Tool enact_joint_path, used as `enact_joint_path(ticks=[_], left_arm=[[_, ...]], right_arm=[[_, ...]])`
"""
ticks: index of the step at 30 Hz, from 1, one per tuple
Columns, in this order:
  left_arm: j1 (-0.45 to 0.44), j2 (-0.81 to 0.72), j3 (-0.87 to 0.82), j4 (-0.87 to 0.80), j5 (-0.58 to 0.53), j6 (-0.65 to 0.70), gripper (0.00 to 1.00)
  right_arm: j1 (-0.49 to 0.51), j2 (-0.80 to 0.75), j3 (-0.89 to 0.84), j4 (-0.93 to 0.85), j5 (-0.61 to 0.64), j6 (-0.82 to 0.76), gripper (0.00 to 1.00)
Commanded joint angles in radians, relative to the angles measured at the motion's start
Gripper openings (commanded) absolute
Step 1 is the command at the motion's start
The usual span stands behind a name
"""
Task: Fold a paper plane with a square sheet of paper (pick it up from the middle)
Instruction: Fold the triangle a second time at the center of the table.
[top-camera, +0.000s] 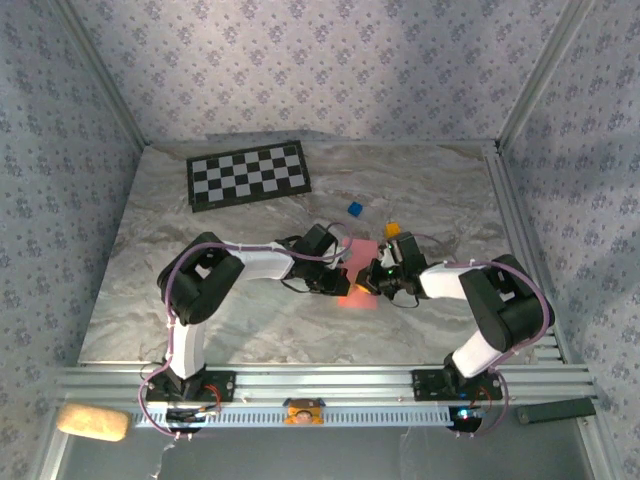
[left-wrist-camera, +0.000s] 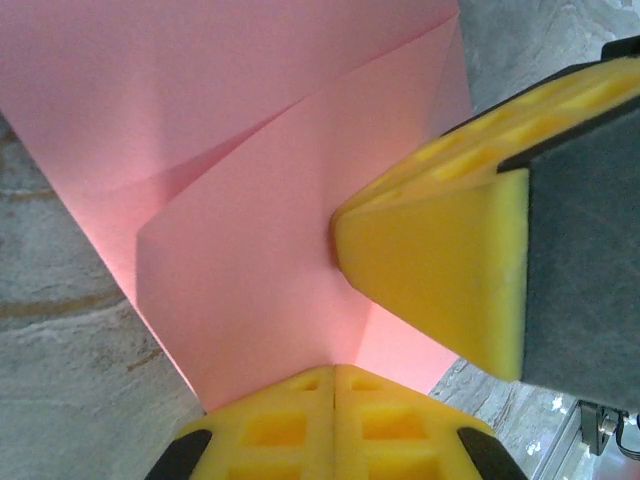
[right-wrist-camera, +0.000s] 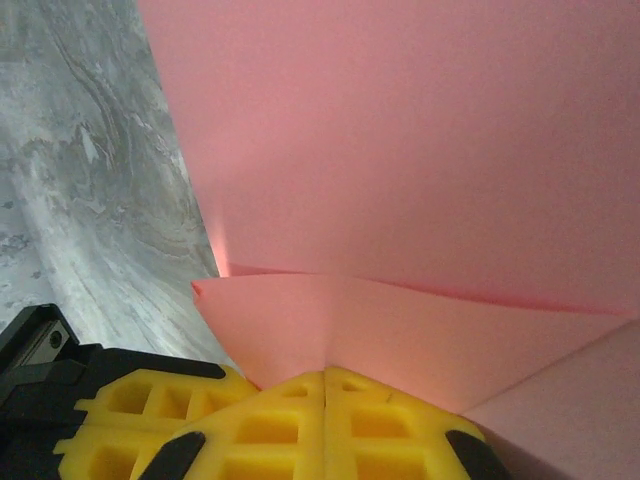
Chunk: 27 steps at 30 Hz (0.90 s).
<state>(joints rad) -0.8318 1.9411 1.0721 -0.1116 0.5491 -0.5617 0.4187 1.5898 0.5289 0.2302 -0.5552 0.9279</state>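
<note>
Walls papered in pale lilac with a small floral print close in a grey, marble-veined counter (top-camera: 200, 290), smooth and matt, with a ribbed aluminium rail (top-camera: 330, 385) along its near edge. A flat black-and-white checkerboard mat (top-camera: 248, 172) lies at the counter's far left. Right of centre sit a small blue cube (top-camera: 354, 209) and, nearer the arms, a small orange-yellow block (top-camera: 392, 229), the two apart from each other. A beige, cork-like lump (top-camera: 92, 422) rests outside the rail at the lower left.

The thin salmon-pink sheet of paper (top-camera: 358, 298) lies flat in the middle of the counter, between the tips of the two arms and just in front of the orange-yellow block. It is partly folded. The left wrist view shows a slanting flap over the layer beneath, with straight, sharp creases. The right wrist view shows a triangular flap with a pointed corner.

The left claw (left-wrist-camera: 335, 380) has yellow, waffle-gridded plastic fingers pressed tight together, their tips meeting the paper at a fold corner. The right claw (right-wrist-camera: 325, 385) is closed the same way, its seam where two creases converge. Whether either pinches paper between its tips cannot be told. In the left wrist view one of the right claw's wedge-shaped yellow fingers (left-wrist-camera: 440, 270) touches the sheet.
</note>
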Motion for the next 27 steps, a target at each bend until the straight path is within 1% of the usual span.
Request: enact_joint_path(ticks=[1,7,10,14,18,21,25,27], left_arm=[[-0.009,0.047,-0.05,-0.14,-0.076,0.02,0.0],[-0.01,0.048,-0.068,-0.132,-0.075,0.018,0.0],[-0.009,0.048,-0.07,-0.129,-0.075,0.016,0.0],[-0.009,0.04,-0.072,-0.123,-0.076,0.012,0.0],[-0.009,0.038,-0.071,-0.123,-0.075,0.013,0.0],[-0.009,0.035,-0.068,-0.124,-0.074,0.014,0.0],[-0.01,0.032,-0.065,-0.125,-0.072,0.016,0.0],[-0.009,0.029,-0.064,-0.126,-0.072,0.017,0.0]], right_arm=[[-0.052,0.027,-0.014,-0.004,0.064,0.005,0.03],[-0.132,0.022,-0.035,0.016,0.084,0.015,0.03],[-0.176,0.026,-0.062,0.058,0.085,0.034,0.04],[-0.203,-0.012,-0.083,0.087,0.073,0.036,0.04],[-0.19,-0.087,-0.069,0.079,0.043,0.014,0.05],[-0.156,-0.137,-0.042,0.026,0.037,-0.026,0.06],[-0.107,-0.119,-0.007,-0.015,0.003,-0.055,0.06],[-0.089,-0.096,-0.008,-0.019,0.009,-0.049,0.05]])
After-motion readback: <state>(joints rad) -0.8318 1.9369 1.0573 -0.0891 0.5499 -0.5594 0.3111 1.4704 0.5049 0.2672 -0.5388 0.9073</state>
